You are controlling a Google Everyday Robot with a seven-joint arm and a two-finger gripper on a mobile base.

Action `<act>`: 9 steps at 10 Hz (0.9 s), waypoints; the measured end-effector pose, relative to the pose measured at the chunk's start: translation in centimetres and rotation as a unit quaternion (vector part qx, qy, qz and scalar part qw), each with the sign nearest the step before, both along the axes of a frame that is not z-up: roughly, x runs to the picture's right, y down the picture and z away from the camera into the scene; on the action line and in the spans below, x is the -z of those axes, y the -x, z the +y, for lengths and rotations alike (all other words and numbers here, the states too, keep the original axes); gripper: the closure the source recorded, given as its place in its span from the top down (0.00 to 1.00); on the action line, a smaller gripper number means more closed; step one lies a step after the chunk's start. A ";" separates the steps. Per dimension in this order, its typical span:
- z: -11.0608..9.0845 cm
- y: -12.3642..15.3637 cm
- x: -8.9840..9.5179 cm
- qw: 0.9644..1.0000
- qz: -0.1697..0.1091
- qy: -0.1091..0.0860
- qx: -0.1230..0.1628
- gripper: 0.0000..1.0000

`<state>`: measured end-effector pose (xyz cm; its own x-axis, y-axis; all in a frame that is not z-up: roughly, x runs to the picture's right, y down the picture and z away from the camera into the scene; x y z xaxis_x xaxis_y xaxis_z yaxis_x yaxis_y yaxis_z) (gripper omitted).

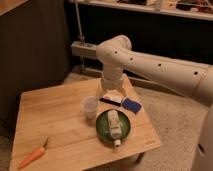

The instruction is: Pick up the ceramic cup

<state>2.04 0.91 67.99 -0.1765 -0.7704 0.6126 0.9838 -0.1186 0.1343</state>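
Gripper (111,96) hangs well above the wooden table (55,120), just behind the green plate (101,132); whether it is open or closed cannot be told, and it has no clear hold on anything. Ceramic cup (90,106) stands upright just beside the plate's left rear rim. A white bottle (114,124) lies on the plate, any print on it unreadable. A blue block (131,105) sits behind the plate's right side. A carrot (32,156) lies well apart, far left of the plate.
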 end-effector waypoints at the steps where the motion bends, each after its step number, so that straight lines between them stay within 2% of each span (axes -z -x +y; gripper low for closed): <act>1: -1.2 -0.2 -0.6 1.000 0.001 -0.009 0.002 0.77; 4: -3.3 -1.0 -3.8 1.000 -0.004 -0.029 0.004 0.77; 9: -4.6 -0.9 -6.4 0.999 -0.019 -0.036 -0.003 0.77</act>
<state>2.94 -3.65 74.39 -0.1944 -0.8135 0.5481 0.9788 -0.1243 0.1627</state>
